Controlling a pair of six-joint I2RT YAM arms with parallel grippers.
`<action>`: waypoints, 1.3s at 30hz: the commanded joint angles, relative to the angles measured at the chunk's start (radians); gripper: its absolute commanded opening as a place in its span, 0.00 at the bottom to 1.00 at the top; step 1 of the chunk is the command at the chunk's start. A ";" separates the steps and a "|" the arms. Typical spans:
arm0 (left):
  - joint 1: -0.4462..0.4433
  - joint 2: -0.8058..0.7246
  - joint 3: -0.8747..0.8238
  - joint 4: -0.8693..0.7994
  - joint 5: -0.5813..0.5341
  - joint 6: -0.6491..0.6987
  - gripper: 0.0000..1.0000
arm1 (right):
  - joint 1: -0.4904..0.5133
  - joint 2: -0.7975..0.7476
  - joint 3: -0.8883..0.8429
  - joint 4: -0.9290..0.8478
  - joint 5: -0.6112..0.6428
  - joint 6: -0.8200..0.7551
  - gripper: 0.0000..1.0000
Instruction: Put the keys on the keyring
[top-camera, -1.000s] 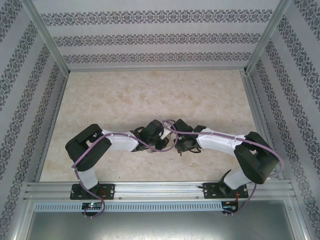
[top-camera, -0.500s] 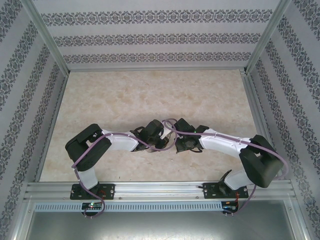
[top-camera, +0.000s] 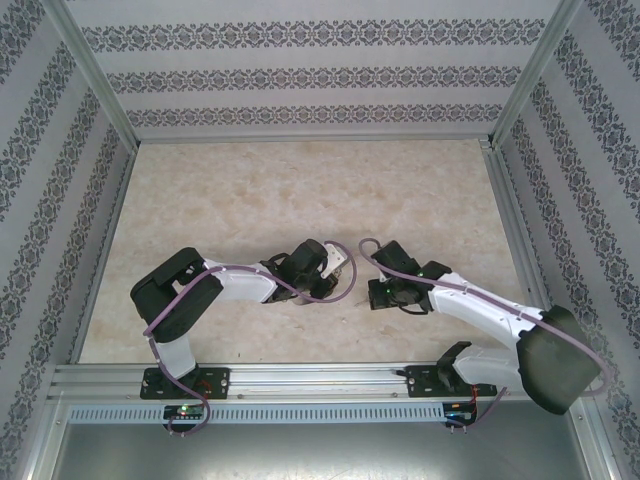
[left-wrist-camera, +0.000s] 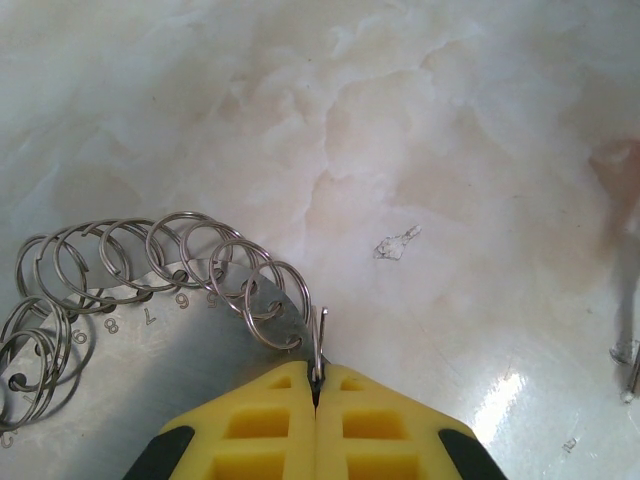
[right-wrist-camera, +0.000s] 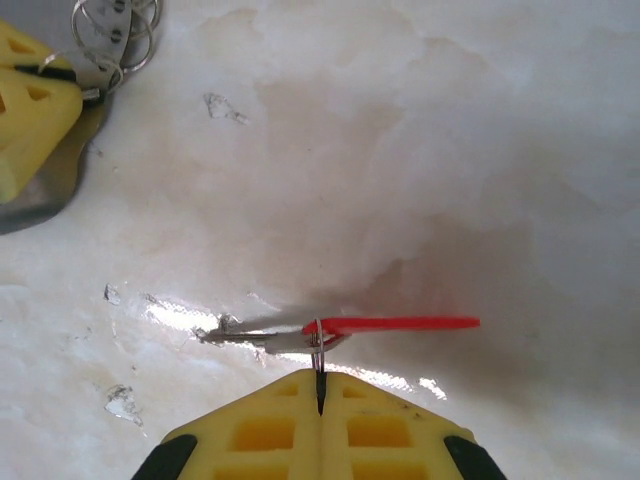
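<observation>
Your left gripper (left-wrist-camera: 316, 378) has its yellow jaws pressed fully together on a thin wire loop at the end of the keyring (left-wrist-camera: 150, 300). The keyring is a flat grey metal arc stamped with numbers and fringed with small silvery split rings (left-wrist-camera: 205, 250), held close over the marble-patterned table (left-wrist-camera: 420, 130). Your right gripper (right-wrist-camera: 320, 388) is likewise clamped tight, pinching a thin wire ring that the key (right-wrist-camera: 345, 328) hangs from, roughly where its red plastic head (right-wrist-camera: 410, 323) meets the short silvery blade (right-wrist-camera: 240, 337). The key lies crosswise, edge-on to the camera, near the table surface; whether it touches cannot be told. From the right wrist, the keyring sits in the upper left corner, well apart from the key. Both pieces look to be in hand, but the key is not yet on the ring. Bringing them together and threading it on appears to remain.
</observation>
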 joint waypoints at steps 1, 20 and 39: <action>0.008 -0.042 -0.001 0.004 0.009 0.020 0.00 | -0.035 -0.050 -0.013 0.006 -0.047 0.024 0.00; 0.008 -0.115 0.002 0.034 0.036 0.109 0.00 | -0.198 -0.221 -0.061 0.150 -0.181 -0.073 0.00; 0.008 -0.198 0.017 0.042 0.051 0.176 0.00 | -0.241 -0.139 -0.115 0.436 -0.541 -0.085 0.00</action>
